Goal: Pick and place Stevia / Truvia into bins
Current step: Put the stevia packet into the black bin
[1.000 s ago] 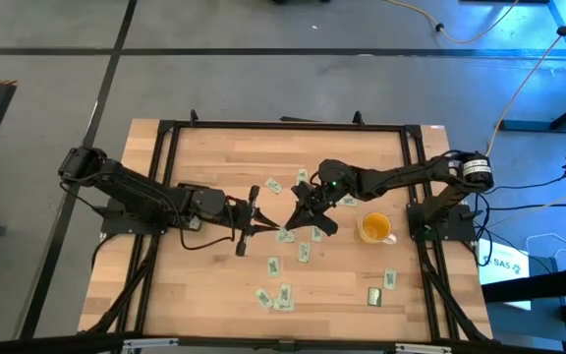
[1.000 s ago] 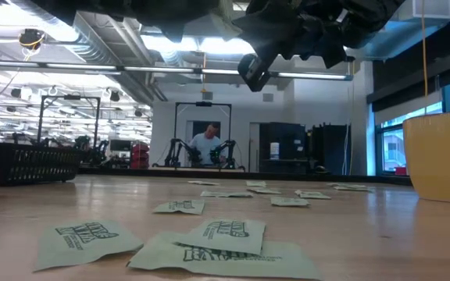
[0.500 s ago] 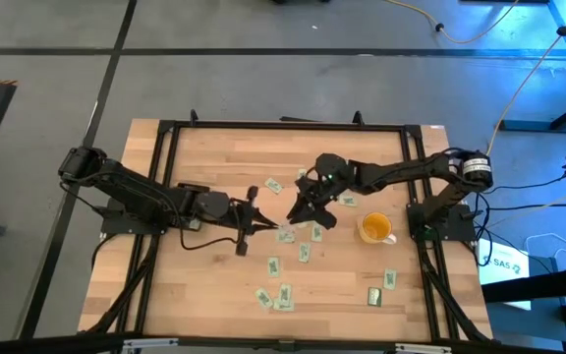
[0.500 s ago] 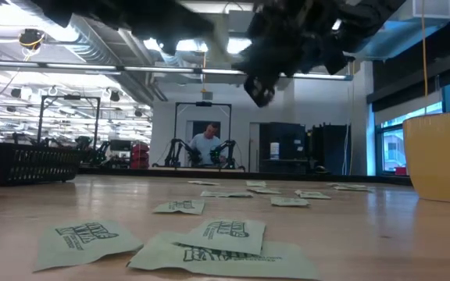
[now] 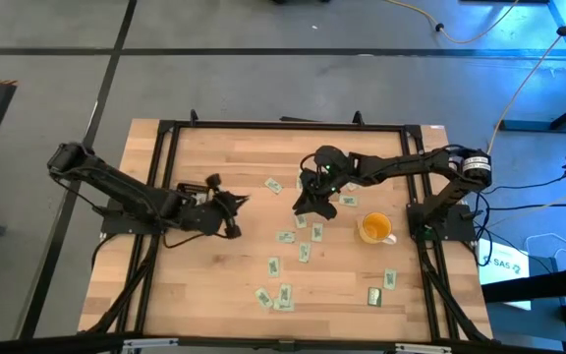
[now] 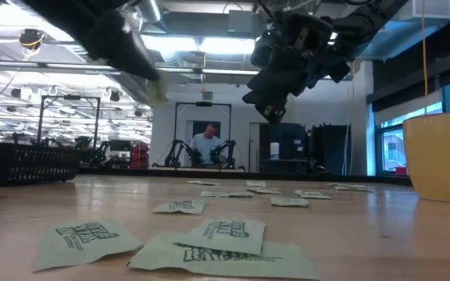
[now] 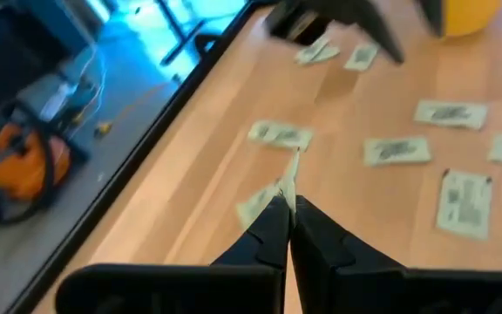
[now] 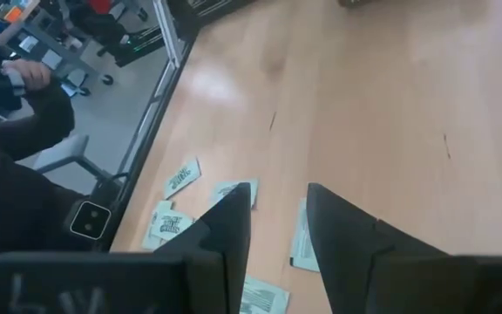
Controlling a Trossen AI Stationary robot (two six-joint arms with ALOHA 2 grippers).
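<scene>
One pale green paper sachet (image 7: pixel 287 179), which we see edge-on with its long axis running out past the fingertips, is pinched in the left gripper (image 7: pixel 287 212) above the wooden table's (image 5: pixel 214 275) left half; right gripper (image 8: pixel 277 205) jaws apart.

Small flat paper sachets (image 5: pixel 303 252) lie scattered across the wooden table's (image 5: pixel 214 285) middle and near edge; a round plastic cup (image 5: pixel 374 228) stands right of them.
</scene>
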